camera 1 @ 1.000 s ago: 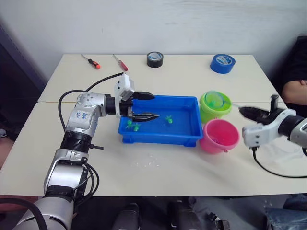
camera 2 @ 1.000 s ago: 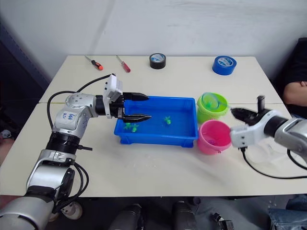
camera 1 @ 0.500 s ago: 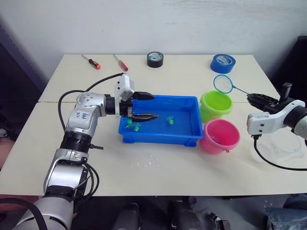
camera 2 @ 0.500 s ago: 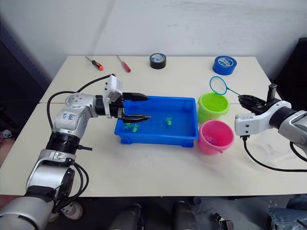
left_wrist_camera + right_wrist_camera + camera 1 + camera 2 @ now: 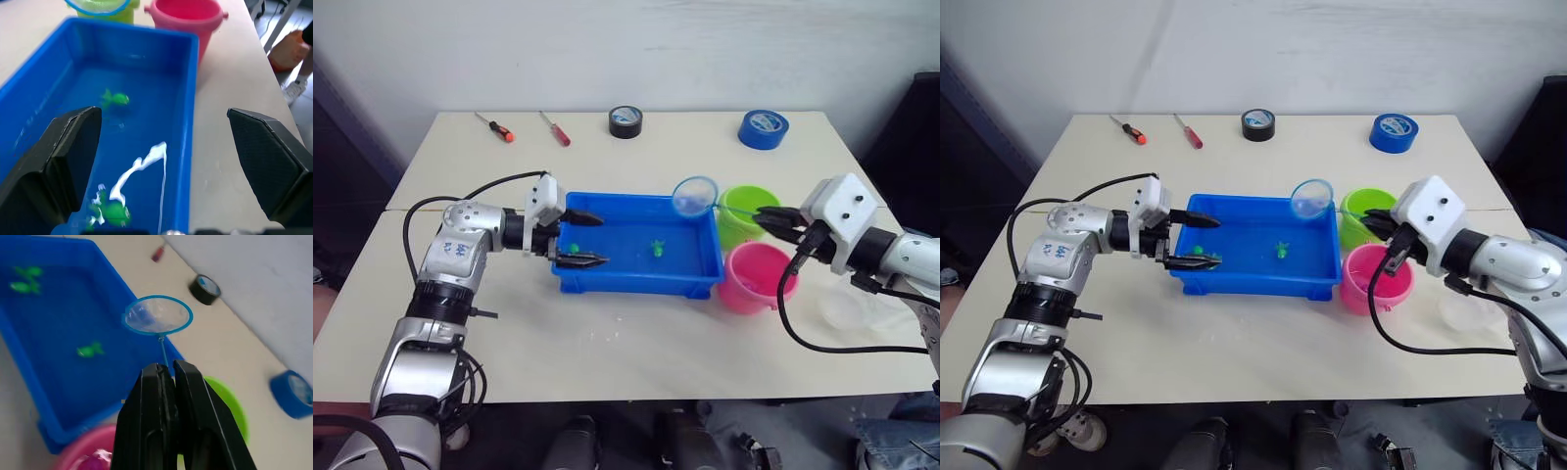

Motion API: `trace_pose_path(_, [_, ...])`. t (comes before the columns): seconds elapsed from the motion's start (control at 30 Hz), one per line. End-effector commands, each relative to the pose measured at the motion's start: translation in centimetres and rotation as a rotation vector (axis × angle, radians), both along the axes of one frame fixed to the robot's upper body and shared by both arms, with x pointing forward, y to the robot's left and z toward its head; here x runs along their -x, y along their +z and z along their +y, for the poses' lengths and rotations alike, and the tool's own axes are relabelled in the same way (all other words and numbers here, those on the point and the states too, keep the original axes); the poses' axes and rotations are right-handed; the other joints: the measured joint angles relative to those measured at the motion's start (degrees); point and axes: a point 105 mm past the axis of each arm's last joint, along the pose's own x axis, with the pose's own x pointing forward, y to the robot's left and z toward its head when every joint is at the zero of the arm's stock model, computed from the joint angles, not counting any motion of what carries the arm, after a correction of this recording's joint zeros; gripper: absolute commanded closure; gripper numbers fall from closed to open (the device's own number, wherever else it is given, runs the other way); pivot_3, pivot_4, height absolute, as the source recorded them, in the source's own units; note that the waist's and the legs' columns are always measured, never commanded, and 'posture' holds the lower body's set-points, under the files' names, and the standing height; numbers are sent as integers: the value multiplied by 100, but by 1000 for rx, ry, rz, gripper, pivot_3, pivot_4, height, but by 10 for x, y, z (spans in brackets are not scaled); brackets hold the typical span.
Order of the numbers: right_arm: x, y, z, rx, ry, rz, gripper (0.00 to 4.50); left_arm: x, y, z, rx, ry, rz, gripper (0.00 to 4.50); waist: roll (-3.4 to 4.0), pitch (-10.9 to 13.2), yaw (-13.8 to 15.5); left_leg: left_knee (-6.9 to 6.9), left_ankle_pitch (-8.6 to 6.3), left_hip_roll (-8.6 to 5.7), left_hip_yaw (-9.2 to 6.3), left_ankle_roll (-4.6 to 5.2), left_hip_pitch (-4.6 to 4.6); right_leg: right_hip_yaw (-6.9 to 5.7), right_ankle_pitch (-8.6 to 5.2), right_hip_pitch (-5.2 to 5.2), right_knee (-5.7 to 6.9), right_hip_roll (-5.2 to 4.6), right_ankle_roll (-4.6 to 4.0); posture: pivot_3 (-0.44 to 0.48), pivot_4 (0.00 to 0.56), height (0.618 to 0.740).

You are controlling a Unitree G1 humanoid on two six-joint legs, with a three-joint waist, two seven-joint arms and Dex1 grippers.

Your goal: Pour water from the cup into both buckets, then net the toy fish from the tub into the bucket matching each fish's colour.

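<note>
Left eye view: a pale cream bench [image 5: 636, 338] stands against a plain white wall, made of two tops with a seam running across at about the far edge of the shallow rectangular bright blue plastic tub [image 5: 636, 277]; the tub sits mid-bench with water and small green plastic toy fish [image 5: 658, 247] in it; a few water drops lie on the bench just near of it; just right of the tub stand the lime green round plastic bucket [image 5: 744, 208] on the far side and the pink round plastic bucket [image 5: 756, 277] on the near side, touching or almost touching each other; the wide clear plastic cup [image 5: 857, 305] rests on the bench to the right of the pink bucket; along the far edge lie two red-handled screwdrivers [image 5: 558, 131], a black tape roll [image 5: 626, 121] and a blue tape roll [image 5: 763, 128]; the left hand [image 5: 578, 239] hangs over the tub's left end, its two black fingers spread wide with nothing between them; the right hand [image 5: 771, 219], over the green bucket, has its fingers pinched together on the thin handle of a small round blue-rimmed net [image 5: 694, 195], whose hoop hovers above the tub's far right corner; at the far right edge the room turns dark.
</note>
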Motion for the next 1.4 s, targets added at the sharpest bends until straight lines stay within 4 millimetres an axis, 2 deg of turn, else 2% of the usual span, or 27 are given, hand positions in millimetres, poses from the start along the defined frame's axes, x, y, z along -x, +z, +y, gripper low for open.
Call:
trace_pose_path(0.03, [-5, -8, 7, 180, 1, -70, 4500, 5, 8, 3, -28, 1, -54, 57, 0, 0, 14, 0, 0, -3, -3, 0, -2, -2, 0, 0, -1, -3, 0, 0, 150, 736])
trace_pose_path(0.1, [-11, -16, 8, 291, 6, -128, 4500, 7, 9, 5, -25, 12, -53, 57, 0, 0, 24, 0, -2, -12, -3, 5, -2, -1, 0, -1, -2, -8, 0, 0, 150, 736])
trace_pose_path(0.2, [-21, -18, 8, 349, -19, -197, 4500, 10, 9, 6, -22, 28, -53, 57, 0, 0, 7, 0, -4, -15, 0, 8, -4, 0, 0, -3, -1, -8, 0, 0, 150, 736])
trace_pose_path(0.33, [-25, -32, 11, 534, 32, -273, 4500, 14, 9, 8, -19, 48, -52, 57, 0, 0, -11, -1, -2, -14, 0, 5, -5, -1, 0, -8, 2, -5, 0, 0, 150, 736])
trace_pose_path(0.43, [-28, -36, 11, 583, 53, -306, 4500, 16, 9, 9, -19, 54, -52, 57, 0, 0, -13, -3, -2, -13, 3, 4, -4, 1, 0, -9, 4, -3, 0, 0, 150, 736])
trace_pose_path(0.67, [-22, -60, 24, 594, 145, -252, 4500, 16, 10, 7, -16, 67, -58, 57, 0, 0, -12, -2, -1, -13, 3, 4, -2, 1, 0, -7, 4, -3, 0, 0, 150, 736])
trace_pose_path(0.87, [-17, -67, 37, 450, 149, -165, 4500, 15, 11, 8, -18, 70, -63, 57, 0, 0, -3, -1, -1, -13, 1, 4, -2, -1, 0, -7, 5, -2, 0, 0, 150, 736])
trace_pose_path(1.07, [-13, -59, 40, -30, 6, 115, 4500, 11, 14, 8, -12, 69, -65, 57, 0, 0, 1, -1, 0, -12, -4, 1, -3, -3, 0, -6, 8, -3, 0, 0, 150, 736])
trace_pose_path(1.23, [-5, -43, 36, -301, -53, 247, 4500, 8, 23, -3, 71, 47, -36, 57, 0, 0, 15, -2, 0, -12, -12, 2, -4, -7, 0, -3, 7, -6, 0, 0, 150, 736])
trace_pose_path(1.4, [9, -21, 25, -408, -97, 251, 4500, 1, 33, -20, 149, 12, -36, 57, 0, 0, 19, -2, 0, -14, -20, 2, -13, -13, 0, -4, 7, -7, 0, 0, 150, 736])
